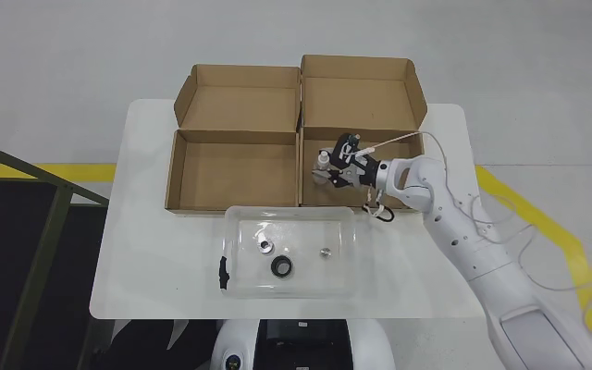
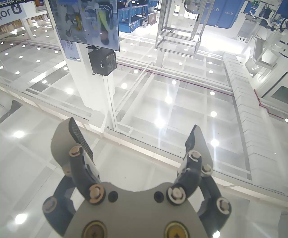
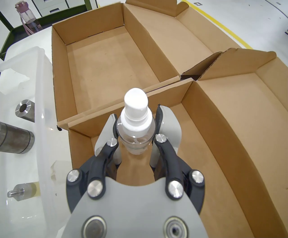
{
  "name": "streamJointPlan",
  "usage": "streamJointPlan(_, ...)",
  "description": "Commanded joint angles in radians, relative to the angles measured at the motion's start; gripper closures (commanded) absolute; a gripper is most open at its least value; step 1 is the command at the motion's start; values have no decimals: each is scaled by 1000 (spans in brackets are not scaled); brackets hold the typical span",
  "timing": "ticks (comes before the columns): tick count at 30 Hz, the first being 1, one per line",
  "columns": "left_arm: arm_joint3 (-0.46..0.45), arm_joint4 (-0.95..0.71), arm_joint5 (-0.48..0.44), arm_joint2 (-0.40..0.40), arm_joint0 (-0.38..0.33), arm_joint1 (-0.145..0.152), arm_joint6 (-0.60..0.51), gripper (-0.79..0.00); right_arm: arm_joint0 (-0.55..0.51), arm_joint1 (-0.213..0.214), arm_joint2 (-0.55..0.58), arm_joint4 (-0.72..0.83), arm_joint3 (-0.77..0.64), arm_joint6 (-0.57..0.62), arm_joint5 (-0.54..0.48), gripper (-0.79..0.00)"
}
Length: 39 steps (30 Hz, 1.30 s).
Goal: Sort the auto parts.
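My right gripper (image 3: 136, 126) is shut on a small clear bottle with a white cap (image 3: 135, 115) and holds it over the right cardboard box (image 3: 227, 126). From above, the same gripper (image 1: 326, 168) sits over the right box (image 1: 319, 196), near its left wall. A clear plastic bin (image 1: 242, 277) in front of the boxes holds a black ring (image 1: 281, 267), a small steel cylinder (image 1: 265, 245) and a threaded stud (image 1: 326, 251). The left cardboard box (image 1: 231, 176) has nothing in it. My left gripper (image 2: 135, 139) is open, points up at a ceiling and holds nothing.
Both boxes have their lids folded back at the far side (image 1: 356, 92). A small black part (image 1: 223, 272) sits at the bin's left outer edge. A drinking bottle (image 3: 28, 19) stands off beyond the table. Bare white table (image 1: 148, 222) lies left of the boxes.
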Motion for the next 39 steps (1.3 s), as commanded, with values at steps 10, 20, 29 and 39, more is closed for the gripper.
streamJointPlan(10, 0, 0, 0, 0, 0, 0, 0, -785, 25, -15, -22, -21, 73, -30, -17, -369)
streamJointPlan(20, 0, 0, 0, 0, 0, 0, 0, -785, 18, -9, 3, -27, 37, -44, -50, -785)
streamJointPlan(29, 0, 0, 0, 0, 0, 0, 0, -785, -82, 41, 129, -59, -206, -2, -76, -785)
streamJointPlan(39, 0, 0, 0, 0, 0, 0, 0, -785, -256, 93, 239, 16, -571, 178, -196, -785)
